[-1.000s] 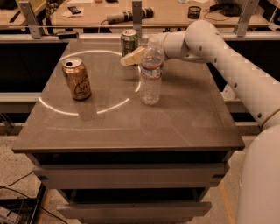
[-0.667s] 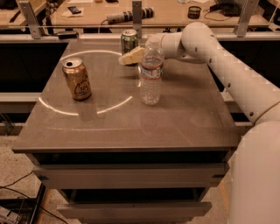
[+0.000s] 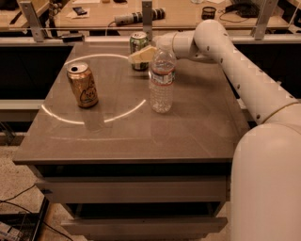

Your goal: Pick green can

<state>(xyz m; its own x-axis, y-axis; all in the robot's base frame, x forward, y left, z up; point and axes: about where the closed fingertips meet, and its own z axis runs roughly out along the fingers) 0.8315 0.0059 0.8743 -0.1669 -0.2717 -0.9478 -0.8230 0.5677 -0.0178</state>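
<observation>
The green can [image 3: 138, 41], small with a silver top, stands upright at the far edge of the table, behind the clear water bottle [image 3: 162, 77]. My gripper [image 3: 138, 54] reaches in from the right on the white arm [image 3: 235, 61] and is right at the can. Its pale tip crosses the front of the can's middle. The can's middle is hidden behind the gripper. An orange-gold can with cursive script [image 3: 83, 85] stands at the left of the table.
The grey-brown table [image 3: 188, 136] has a white ring of light reflected on its top. The water bottle stands just in front of the gripper and the arm's wrist. A cluttered wooden bench [image 3: 94, 14] runs behind the table, with a cable on the floor at lower left.
The gripper has edged slightly farther back alongside the green can. The cans and the bottle have not moved.
</observation>
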